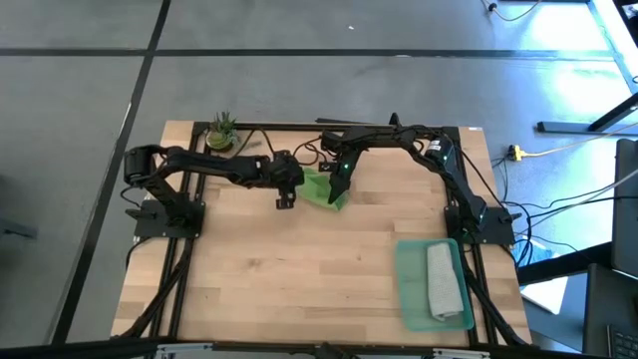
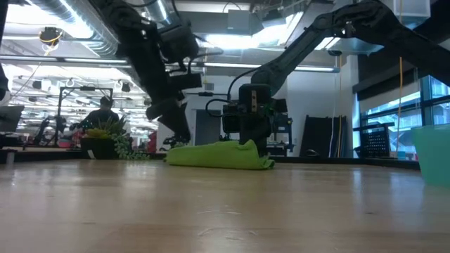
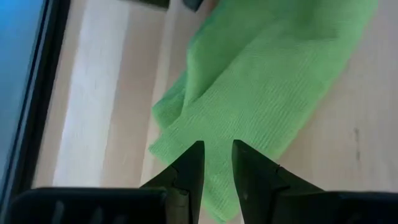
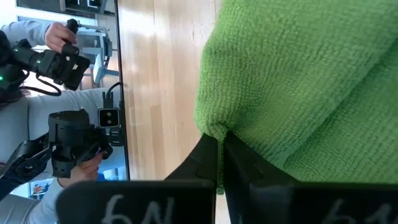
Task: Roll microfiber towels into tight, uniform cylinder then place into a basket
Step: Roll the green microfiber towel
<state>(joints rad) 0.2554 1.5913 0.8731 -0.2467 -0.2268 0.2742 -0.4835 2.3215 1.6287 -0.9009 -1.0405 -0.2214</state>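
Observation:
The bright green towel [image 1: 324, 189] lies bunched and partly folded on the table at the far middle; it also shows in the low view [image 2: 218, 156]. My right gripper [image 4: 219, 142] is shut on it at its right end [image 2: 253, 147]. My left gripper [image 3: 217, 149] hangs just over the towel's left end [image 2: 179, 137], its fingers a little apart, with green cloth showing in the gap. The light grey towel [image 1: 446, 282] lies rolled in the teal basket [image 1: 407, 289] at the near right. My right gripper pinches a folded edge of the green towel [image 4: 211, 127] between its two fingers, coming in at a slant. The cloth bulges out past the fingertips in several layers. The towel lies slack on the table.
A small potted plant [image 1: 221, 132] stands at the table's far left corner. Cables run along the far edge. The basket shows at the right edge of the low view [image 2: 432, 151]. A person holding controllers shows beyond the table [image 4: 43, 43]. Bare wood lies toward the near side.

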